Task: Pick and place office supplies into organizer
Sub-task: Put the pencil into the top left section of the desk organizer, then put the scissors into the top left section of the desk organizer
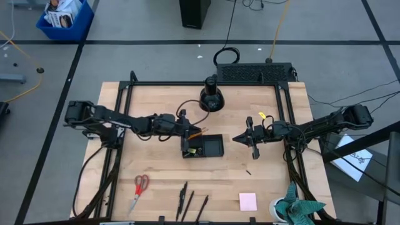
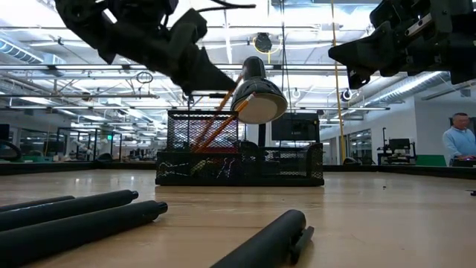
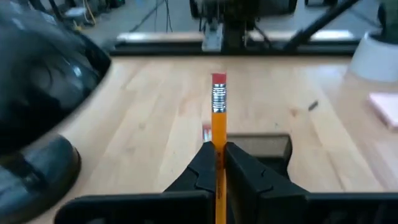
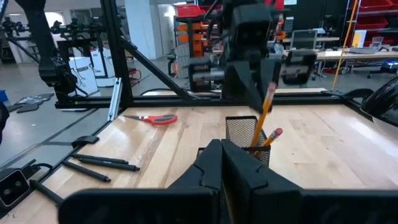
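High view: the left end effector (image 1: 185,133) holds a pencil (image 1: 195,134) over the left end of the organizer (image 1: 202,146) at the middle of the counter (image 1: 156,169); the right end effector (image 1: 240,139) waits just right of the organizer; scissors (image 1: 139,191), pens (image 1: 188,204) and a pink pad (image 1: 247,201) lie along the near edge
Low view: the held pencil slants down into the tall mesh cup at the organizer's left end, beside another one already standing there
Left wrist view: fingers pinched narrow on the pencil, eraser end pointing away
Right wrist view: fingers nearly together, nothing between them
Risk: if let go while tilted and not fully inside the cup, the pencil may tip over the rim and roll onto the counter; pushing down could shove the light organizer sideways
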You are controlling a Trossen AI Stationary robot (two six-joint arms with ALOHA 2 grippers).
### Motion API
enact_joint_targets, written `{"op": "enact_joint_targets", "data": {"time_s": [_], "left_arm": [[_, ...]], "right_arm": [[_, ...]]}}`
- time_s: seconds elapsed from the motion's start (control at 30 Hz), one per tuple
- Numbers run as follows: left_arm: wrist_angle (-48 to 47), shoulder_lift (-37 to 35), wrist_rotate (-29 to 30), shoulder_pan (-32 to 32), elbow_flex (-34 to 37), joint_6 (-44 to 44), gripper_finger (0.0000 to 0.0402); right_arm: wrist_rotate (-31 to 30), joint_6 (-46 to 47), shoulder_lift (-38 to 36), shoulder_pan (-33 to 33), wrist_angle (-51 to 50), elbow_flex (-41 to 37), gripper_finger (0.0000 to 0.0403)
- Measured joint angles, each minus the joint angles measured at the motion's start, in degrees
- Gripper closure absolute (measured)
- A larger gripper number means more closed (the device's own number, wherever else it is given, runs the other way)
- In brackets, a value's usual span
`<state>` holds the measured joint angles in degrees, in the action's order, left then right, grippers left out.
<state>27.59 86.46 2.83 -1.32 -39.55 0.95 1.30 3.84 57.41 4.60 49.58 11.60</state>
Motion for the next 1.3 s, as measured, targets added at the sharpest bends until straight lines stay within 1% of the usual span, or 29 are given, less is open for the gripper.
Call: {"op": "enact_joint_targets", "data": {"time_s": [0.17,0.33,0.57,0.67,0.8,0.9,1.03,1.1,1.2,1.3], "left_arm": [[0.15,2.66,0.00,0.00,0.00,-1.08,0.0396],[0.51,4.06,0.00,0.00,0.00,-1.12,0.0378],[0.57,3.86,0.64,0.01,0.00,-1.29,0.0369],[0.57,3.84,1.07,0.31,-0.02,-1.53,0.0350],[0.55,3.82,3.30,0.76,-0.02,-2.54,0.0309],[0.55,3.82,3.64,0.78,-0.02,-2.53,0.0278],[-1.19,1.17,3.96,1.12,-0.43,-2.38,0.0253],[-4.42,-1.11,5.91,2.09,-1.64,-2.29,0.0249],[-14.68,-5.07,12.13,4.95,-5.26,-2.18,0.0251],[-31.82,-7.97,20.92,9.59,-11.88,-4.23,0.0261]], "right_arm": [[-0.02,-0.02,0.00,0.00,-0.02,0.00,0.0403],[-0.02,-0.03,0.00,0.00,-0.07,0.00,0.0403],[0.00,-0.04,0.00,-0.01,-0.09,0.00,0.0403],[0.00,-0.04,0.00,0.00,-0.09,0.00,0.0403],[0.02,-0.04,0.00,-0.01,-0.11,0.00,0.0403],[0.02,-0.04,0.00,0.00,-0.11,0.00,0.0403],[0.04,-0.03,0.00,-0.01,-0.13,0.00,0.0403],[0.16,-0.04,0.00,0.00,-0.14,0.00,0.0403],[0.26,-0.02,0.02,0.00,-0.42,0.00,0.0403],[0.26,-0.02,0.00,-0.02,-0.46,0.00,0.0403]]}}
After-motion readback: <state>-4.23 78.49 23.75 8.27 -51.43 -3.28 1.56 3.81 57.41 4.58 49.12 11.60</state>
